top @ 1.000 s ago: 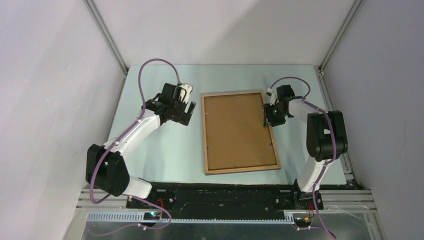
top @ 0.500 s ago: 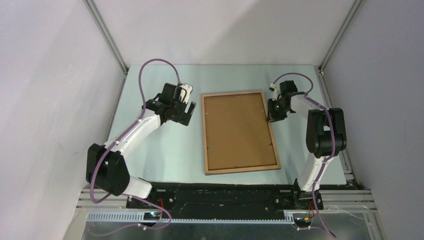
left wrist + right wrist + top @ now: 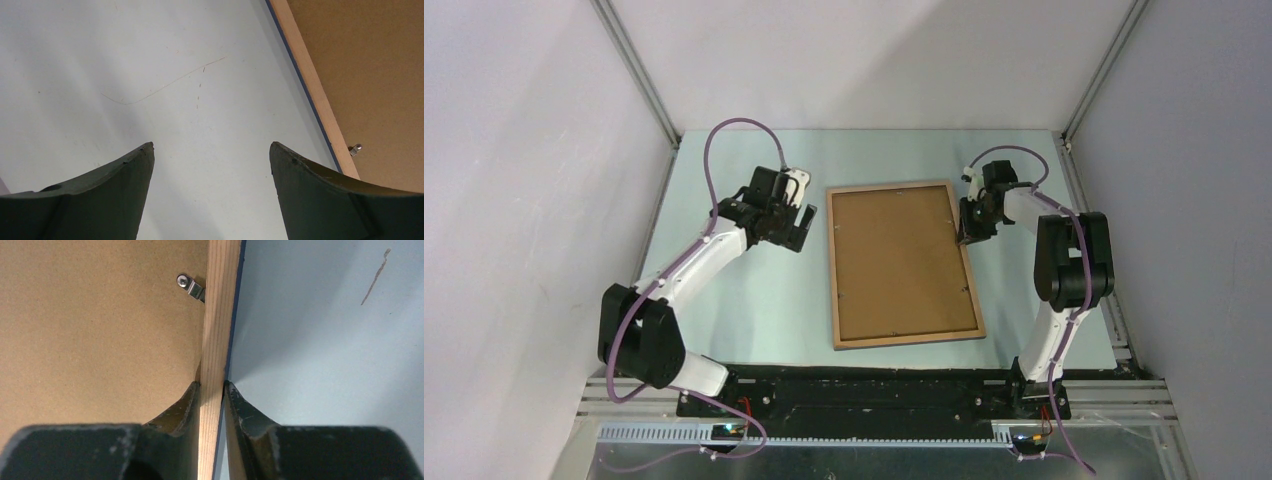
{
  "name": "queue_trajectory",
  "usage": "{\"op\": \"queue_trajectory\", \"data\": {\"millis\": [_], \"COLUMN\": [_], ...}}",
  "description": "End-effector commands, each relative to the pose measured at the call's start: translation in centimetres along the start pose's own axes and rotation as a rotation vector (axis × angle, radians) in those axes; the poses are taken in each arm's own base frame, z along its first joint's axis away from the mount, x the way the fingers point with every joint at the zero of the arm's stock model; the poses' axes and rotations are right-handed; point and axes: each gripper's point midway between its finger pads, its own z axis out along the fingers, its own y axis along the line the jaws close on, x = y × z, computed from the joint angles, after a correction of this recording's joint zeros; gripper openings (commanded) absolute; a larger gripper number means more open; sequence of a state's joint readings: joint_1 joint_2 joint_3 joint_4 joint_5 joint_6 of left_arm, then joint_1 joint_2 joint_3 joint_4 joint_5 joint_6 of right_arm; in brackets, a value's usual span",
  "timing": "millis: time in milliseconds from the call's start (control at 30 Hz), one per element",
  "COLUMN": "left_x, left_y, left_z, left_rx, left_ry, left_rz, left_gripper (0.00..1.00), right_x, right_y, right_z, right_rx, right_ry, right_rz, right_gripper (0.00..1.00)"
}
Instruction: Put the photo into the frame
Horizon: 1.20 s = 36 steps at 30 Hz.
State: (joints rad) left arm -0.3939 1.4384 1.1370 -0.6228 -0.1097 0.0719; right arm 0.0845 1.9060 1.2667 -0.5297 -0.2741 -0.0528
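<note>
We see the left gripper point(image 3: 801, 230) spread wide above the worktop point(image 3: 754, 290), just left of the frame point(image 3: 216, 315), which lies centrally, backing board point(image 3: 899, 260) upward. The right gripper point(image 3: 212, 390) is grasping the frame's right rail.

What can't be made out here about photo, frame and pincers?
- Photo: in no view; the backing board fills the frame, hiding whatever lies under it.
- Frame's underside: against the table; wrist views show only a blue edge sliver.
- Right pincer: tiny in top view; right wrist view shows fingers flanking the rail, grip firmness unclear.
- Left pincer: open; left wrist view cuts off most of the frame at its right edge.
</note>
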Motion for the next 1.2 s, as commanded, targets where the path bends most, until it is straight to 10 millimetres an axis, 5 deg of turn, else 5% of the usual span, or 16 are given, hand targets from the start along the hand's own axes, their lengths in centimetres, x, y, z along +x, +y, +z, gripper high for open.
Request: {"op": "queue_trajectory", "data": {"millis": [0, 233, 700, 967, 1167], "left_x": [-1.5, -1.7, -1.4, -0.8, -0.3], "left_y": [0.4, 0.5, 2.5, 3.1, 2.2], "left_z": [-0.4, -0.7, -0.4, 1.1, 3.0], "left_rx": [-0.008, -0.013, -0.063, -0.048, -0.003], "left_ry": [-0.045, -0.062, -0.049, -0.003, 0.044], "left_rz": [0.003, 0.002, 0.062, 0.08, 0.084], "left_gripper": [0.89, 0.91, 0.91, 0.91, 0.91], "right_x": [-0.6, -2.0, -4.6, -6.4, -5.9], "right_y": [-0.2, -0.1, 1.1, 4.7, 7.3], "right_z": [0.1, -0.5, 1.6, 2.6, 3.8], "right_rx": [-0.003, -0.019, -0.113, -0.259, -0.301], "right_ry": [-0.003, -0.014, 0.136, 0.176, 0.227], "right_rz": [-0.012, -0.097, -0.457, -0.675, -0.874], "right_gripper": [0.19, 0.0, 0.0, 0.0, 0.0]}}
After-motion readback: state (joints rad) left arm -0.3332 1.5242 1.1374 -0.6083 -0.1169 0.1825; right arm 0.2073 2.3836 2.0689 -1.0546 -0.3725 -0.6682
